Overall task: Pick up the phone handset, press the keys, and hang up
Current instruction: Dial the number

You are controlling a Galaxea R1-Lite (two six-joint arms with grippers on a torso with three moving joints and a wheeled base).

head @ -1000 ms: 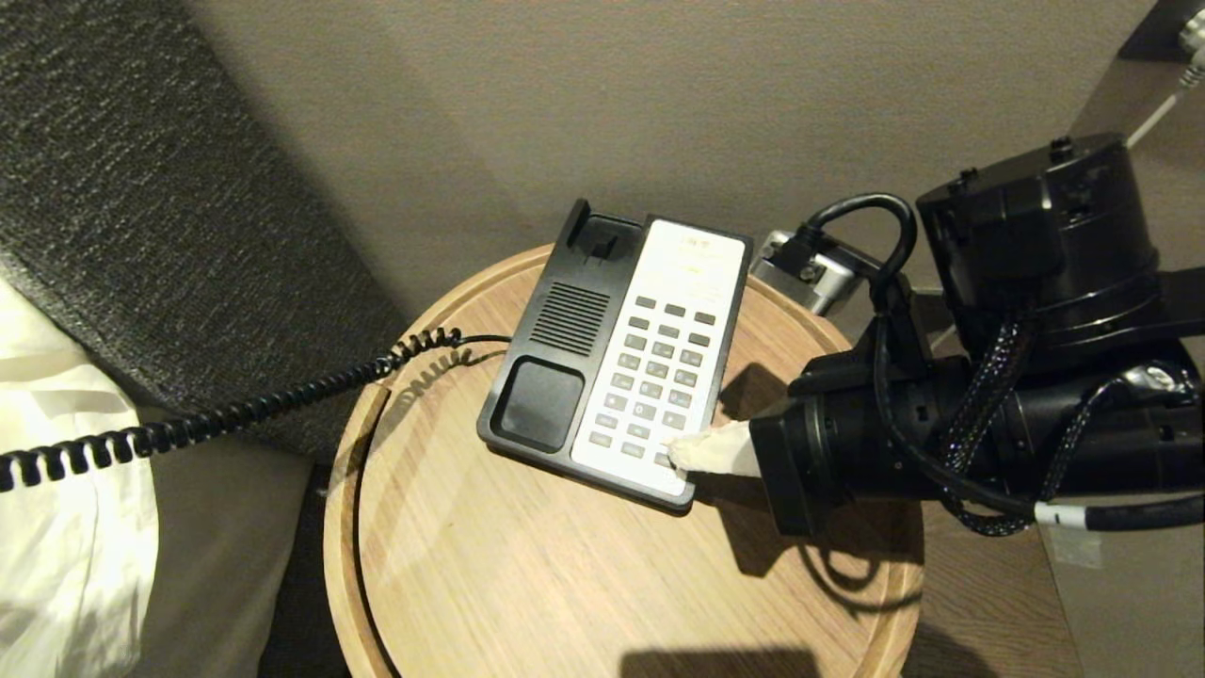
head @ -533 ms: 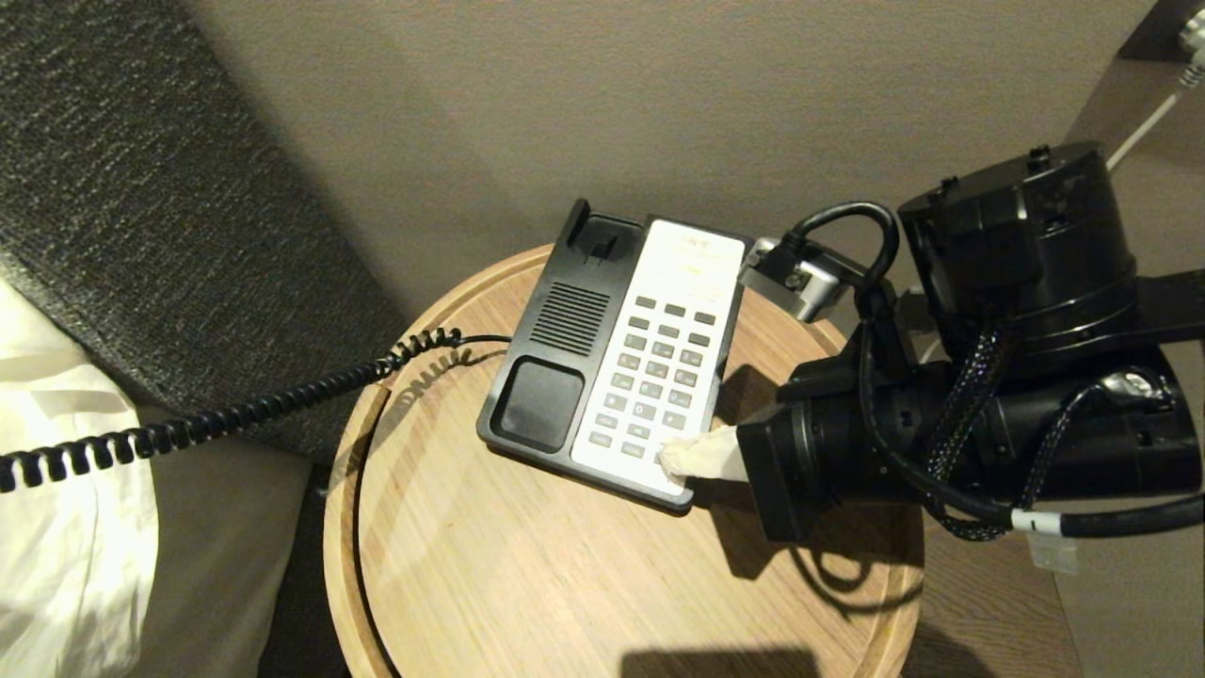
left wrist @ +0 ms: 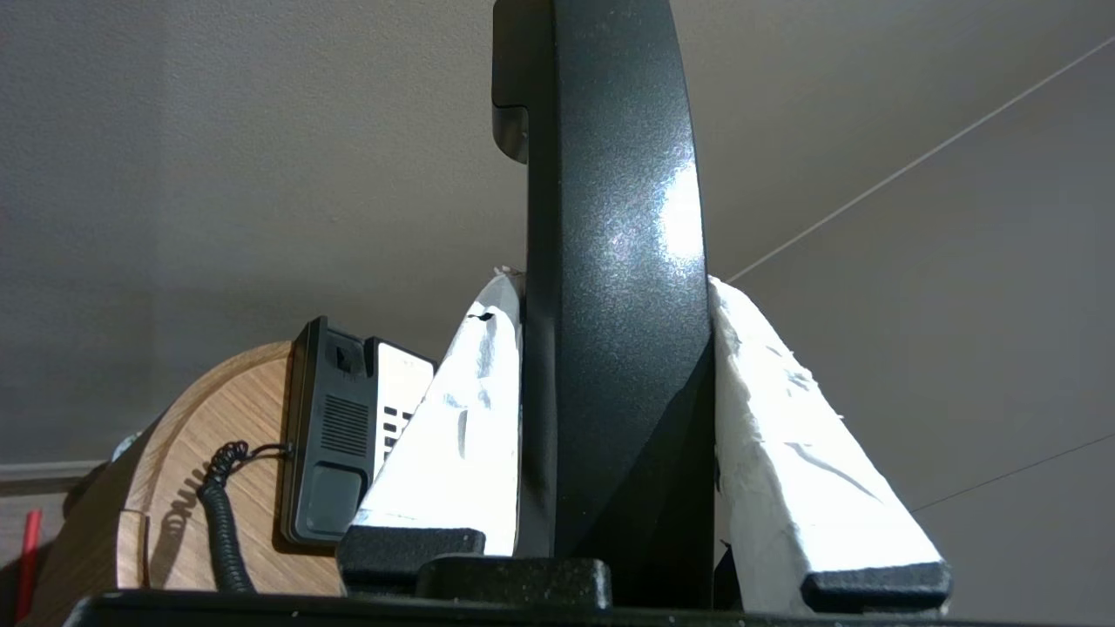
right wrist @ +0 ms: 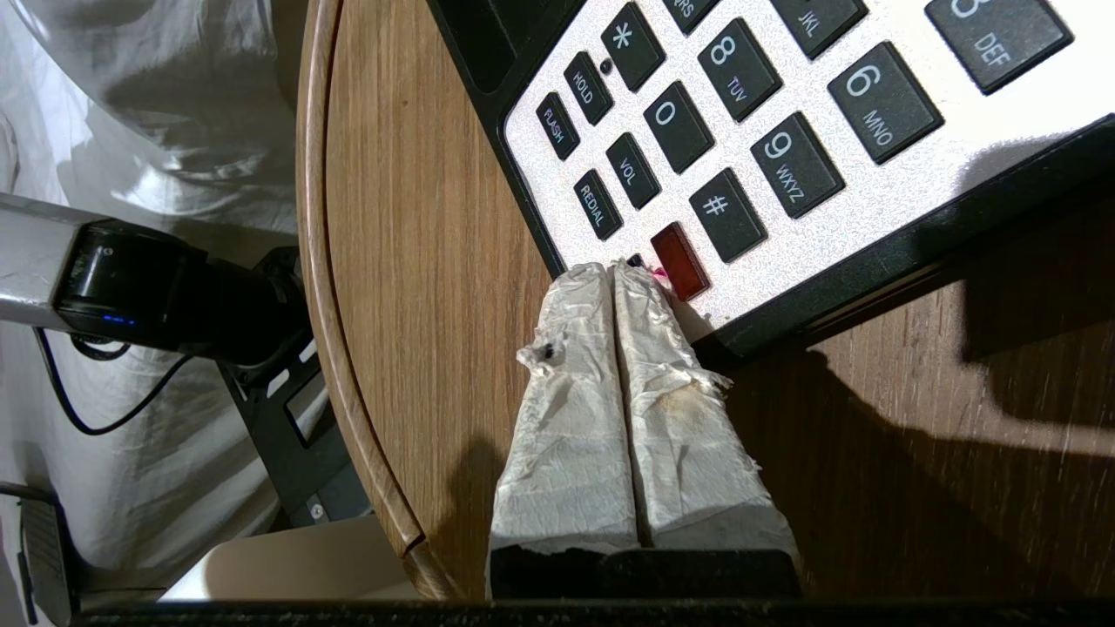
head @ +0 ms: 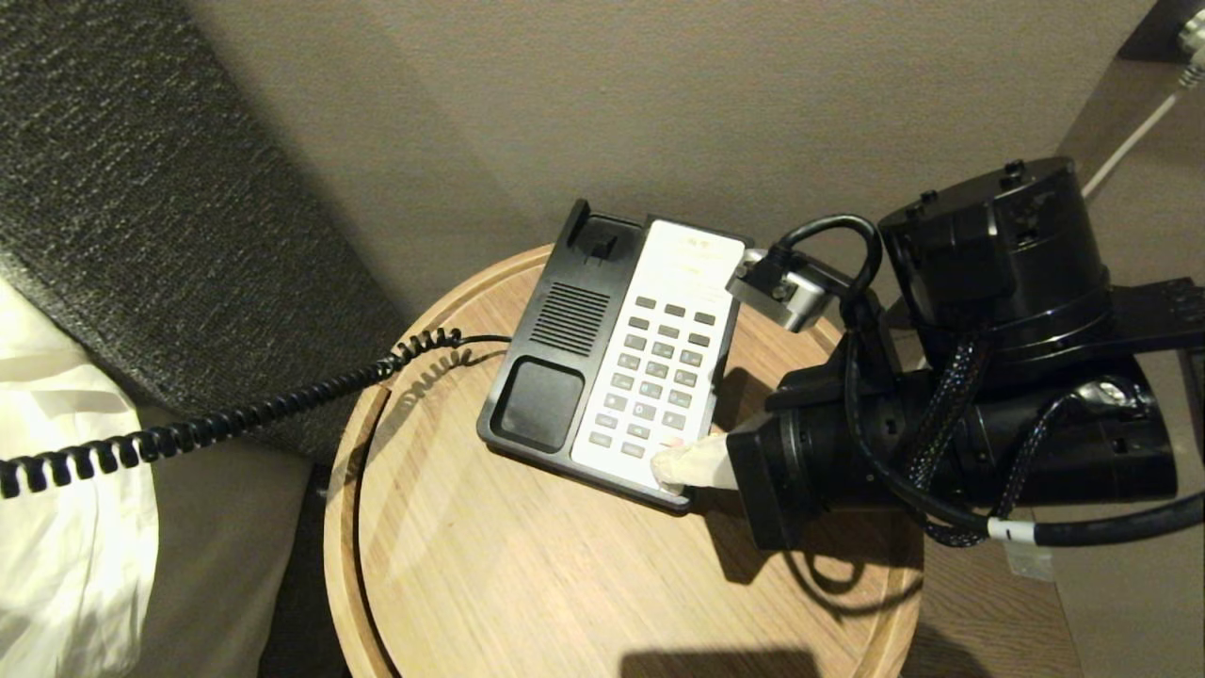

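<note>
The phone handset point(left wrist: 610, 261) shows only in the left wrist view, where it stands upright with my left gripper point(left wrist: 610, 287) shut on it; its white-wrapped fingers point(left wrist: 470, 392) press both its sides, off to the side of the table. The black desk phone point(head: 551, 330) lies on the round wooden table point(head: 527, 584) with an empty cradle. Its coiled cord point(head: 235, 414) trails off to the left. My right gripper point(head: 664, 463) is shut, and its wrapped tips rest on the white faceplate's near corner, below the keys point(head: 659, 377). In the right wrist view the gripper point(right wrist: 614, 268) touches right beside the red key point(right wrist: 679, 261).
The table has a raised rim point(head: 344, 527). A dark fabric headboard point(head: 113, 188) and white bedding point(head: 56, 527) lie to the left, with a plain wall point(head: 659, 94) close behind the phone. My right arm's bulky wrist point(head: 941, 443) overhangs the table's right side.
My right arm has crept a little to the left, and its shut tips have slid along the faceplate's near edge. The phone and cord have not moved.
</note>
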